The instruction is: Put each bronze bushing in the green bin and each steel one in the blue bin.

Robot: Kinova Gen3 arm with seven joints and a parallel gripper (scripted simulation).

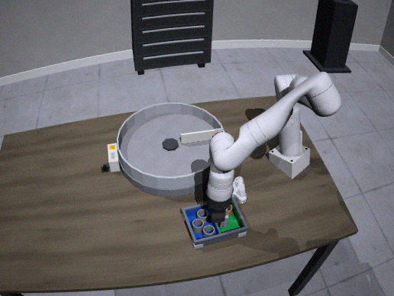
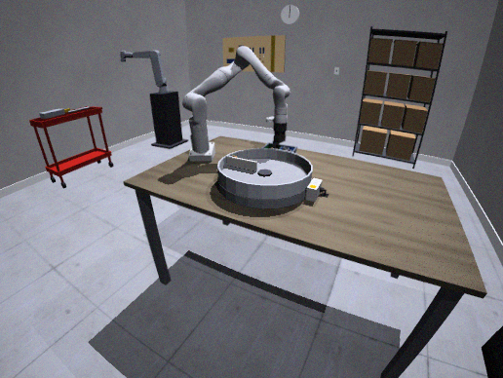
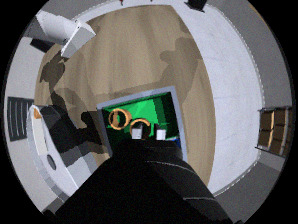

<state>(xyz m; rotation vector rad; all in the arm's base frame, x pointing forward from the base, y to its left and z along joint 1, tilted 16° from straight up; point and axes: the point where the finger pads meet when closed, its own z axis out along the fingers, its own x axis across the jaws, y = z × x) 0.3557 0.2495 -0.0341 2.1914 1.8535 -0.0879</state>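
My gripper [image 1: 221, 220] hangs low over the two-part bin tray at the table's front and stands open over the green bin [image 1: 231, 223]. In the wrist view the fingers are apart, with nothing clamped between them. Two bronze bushings [image 3: 119, 119] [image 3: 140, 127] lie on the green floor, the nearer one right beside the left fingertip. One bronze bushing [image 1: 229, 210] shows beside the gripper in the top view. Three steel bushings [image 1: 201, 214] [image 1: 198, 225] [image 1: 208, 230] stand in the blue bin [image 1: 196, 233]. The turntable [image 1: 169, 146] shows a bronze bushing by the end of the guide bar.
A white guide bar [image 1: 201, 136] lies across the turntable's right side, and a dark hub [image 1: 169, 144] marks its middle. A small white control box [image 1: 112, 157] sits at the turntable's left rim. The arm's base [image 1: 289, 160] stands at the table's right.
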